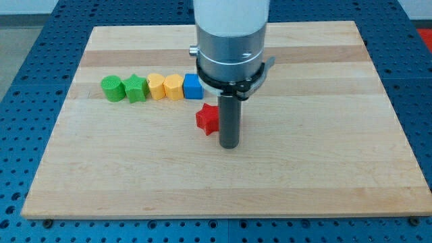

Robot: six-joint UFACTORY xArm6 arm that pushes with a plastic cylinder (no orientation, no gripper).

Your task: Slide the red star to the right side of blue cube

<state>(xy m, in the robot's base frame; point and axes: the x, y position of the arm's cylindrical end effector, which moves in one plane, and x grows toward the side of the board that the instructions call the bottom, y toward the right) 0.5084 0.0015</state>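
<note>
The red star (207,119) lies on the wooden board (304,155), just below and slightly right of the blue cube (193,86). The blue cube is the right end of a row of blocks near the view's upper left. My tip (230,145) rests on the board right beside the star's right side, a little lower than it. The rod appears to touch or nearly touch the star. The star and the blue cube are apart by a small gap.
Left of the blue cube the row holds a yellow hexagon-like block (173,87), a yellow heart-like block (156,86), a green star (136,88) and a green rounded block (111,88). The arm's large white and metal body (231,40) hangs over the board's top middle.
</note>
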